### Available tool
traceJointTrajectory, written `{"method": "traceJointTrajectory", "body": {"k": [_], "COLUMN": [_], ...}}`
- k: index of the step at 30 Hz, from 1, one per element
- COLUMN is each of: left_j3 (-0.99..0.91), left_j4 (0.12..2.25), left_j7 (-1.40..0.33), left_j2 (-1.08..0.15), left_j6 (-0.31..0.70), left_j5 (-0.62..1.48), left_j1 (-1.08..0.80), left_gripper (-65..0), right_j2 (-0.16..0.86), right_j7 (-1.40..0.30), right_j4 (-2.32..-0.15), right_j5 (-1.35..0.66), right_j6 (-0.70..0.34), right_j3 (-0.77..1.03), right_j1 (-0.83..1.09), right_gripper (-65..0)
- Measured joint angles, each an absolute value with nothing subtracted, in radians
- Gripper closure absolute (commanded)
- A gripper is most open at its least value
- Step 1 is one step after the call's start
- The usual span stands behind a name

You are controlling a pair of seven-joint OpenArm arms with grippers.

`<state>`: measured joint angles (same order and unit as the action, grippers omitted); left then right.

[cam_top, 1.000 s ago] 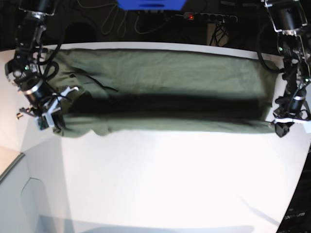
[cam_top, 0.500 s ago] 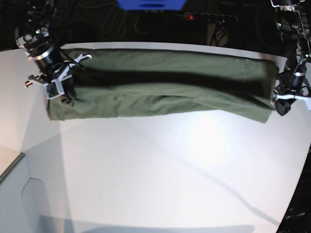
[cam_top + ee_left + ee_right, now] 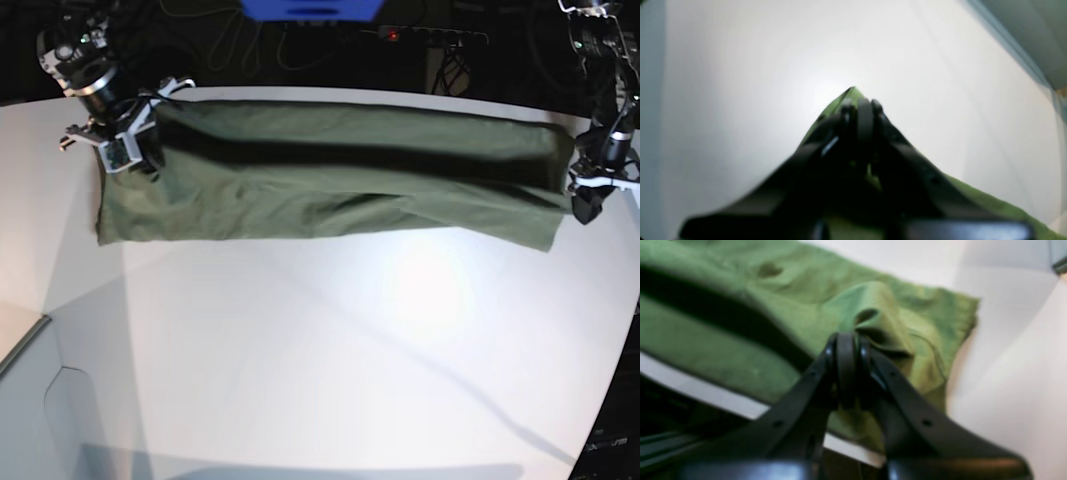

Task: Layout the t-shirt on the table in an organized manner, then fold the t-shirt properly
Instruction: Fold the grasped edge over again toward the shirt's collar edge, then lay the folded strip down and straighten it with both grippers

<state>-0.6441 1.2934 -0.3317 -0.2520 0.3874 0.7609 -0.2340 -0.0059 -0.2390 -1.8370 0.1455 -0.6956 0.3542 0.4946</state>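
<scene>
Olive-green short-sleeved cotton t-shirt fabric is pinched at both ends by black fingers. In the right wrist view, the right gripper has its fingers clenched together on a bunched ridge of the cloth, which rises into a small puckered fold just beyond the tips. In the left wrist view, the left gripper is likewise clamped shut on a thin peak of green fabric that pokes out past the tips, with more of the cloth trailing under the fingers toward the lower right; that picture is blurred.

In the base view the right gripper is at the far left and the left gripper at the far right, so the garment stretches between them as a long, wide band along the far part of the smooth matte white tabletop. A dark shadowed crease runs lengthwise through the band. Its near edge lies on the tabletop, sagging lowest near the right end, and its left end hangs down past the right gripper as a squarish flap. The near half of the tabletop shows bright glare.
</scene>
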Motion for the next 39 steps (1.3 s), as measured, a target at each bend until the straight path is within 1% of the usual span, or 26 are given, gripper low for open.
{"method": "traceJointTrajectory", "body": {"k": [6, 8, 12, 15, 23, 33, 39], "left_j3": [-0.646, -0.674, -0.763, -0.789, -0.78, -0.737, -0.73], "left_j4": [1.253, 1.253, 1.324, 1.372, 1.381, 1.389, 1.39], "left_j7": [-0.324, -0.336, -0.336, -0.338, -0.34, -0.342, -0.34], "left_j2": [-0.258, -0.25, -0.229, -0.219, -0.218, -0.221, -0.224], "left_j6": [0.389, 0.389, 0.39, 0.389, 0.389, 0.39, 0.389], "left_j5": [0.765, 0.765, 0.768, 0.766, 0.76, 0.76, 0.76], "left_j1": [-0.23, -0.235, -0.255, -0.265, -0.2, -0.053, -0.05], "left_gripper": [-0.1, -0.1, -0.1, -0.1, -0.1, -0.1, -0.1], "right_j2": [-0.017, -0.017, -0.017, -0.017, -0.017, -0.017, -0.017], "right_j7": [-0.236, -0.236, -0.233, -0.234, -0.226, -0.237, -0.24], "right_j4": [-1.834, -1.821, -1.805, -1.79, -1.785, -1.784, -1.784], "right_j5": [0.144, 0.142, 0.142, 0.142, 0.142, 0.142, 0.142], "right_j6": [-0.696, -0.695, -0.696, -0.695, -0.695, -0.695, -0.695], "right_j3": [0.355, 0.355, 0.36, 0.36, 0.356, 0.354, 0.354], "right_j1": [0.498, 0.506, 0.504, 0.501, 0.463, 0.444, 0.442], "right_gripper": [0.0, 0.0, 0.0, 0.0, 0.0, 0.0, 0.0]}}
